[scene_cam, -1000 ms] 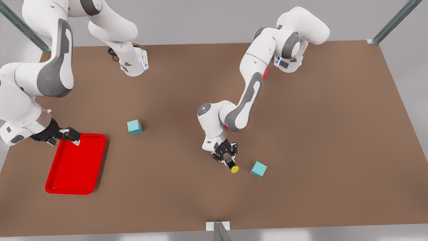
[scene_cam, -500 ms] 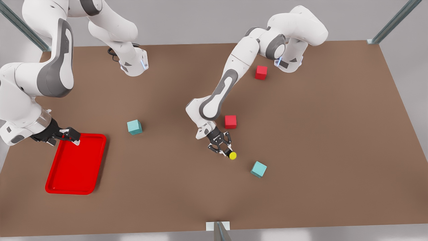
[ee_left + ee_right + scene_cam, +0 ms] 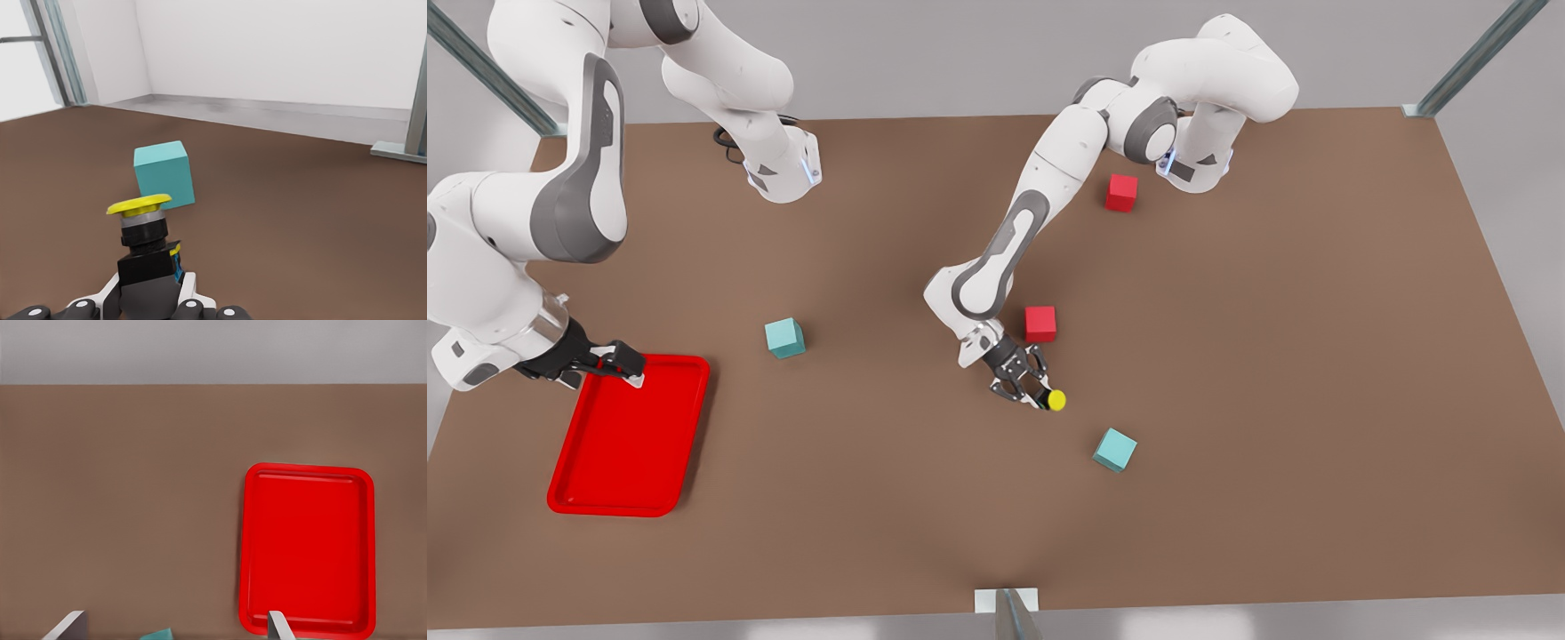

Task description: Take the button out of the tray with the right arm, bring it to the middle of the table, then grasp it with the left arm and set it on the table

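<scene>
In the middle of the brown table (image 3: 1316, 356) my left gripper (image 3: 1040, 397) is shut on the button (image 3: 1055, 400), gripping its dark body. The yellow cap points toward the front view's right. In the left wrist view the button (image 3: 140, 207) stands out from the left gripper (image 3: 148, 297), with a teal cube just beyond it. The red tray (image 3: 627, 436) lies at the front view's left and holds nothing. My right gripper (image 3: 624, 366) hangs open over the tray's far edge. The right wrist view looks down on the tray (image 3: 307, 547) beyond the right-hand fingertip.
One teal cube (image 3: 1114, 449) lies close to the button on the front view's right; it is the teal cube (image 3: 163, 175) in the left wrist view. Another teal cube (image 3: 784, 338) sits near the tray. A red cube (image 3: 1040, 324) lies just behind the left gripper, another red cube (image 3: 1121, 192) by the arm's base.
The left arm carried the button away from the table's front edge toward the nearer red cube, and both red cubes came into sight. The right arm shifted only slightly above the tray.
</scene>
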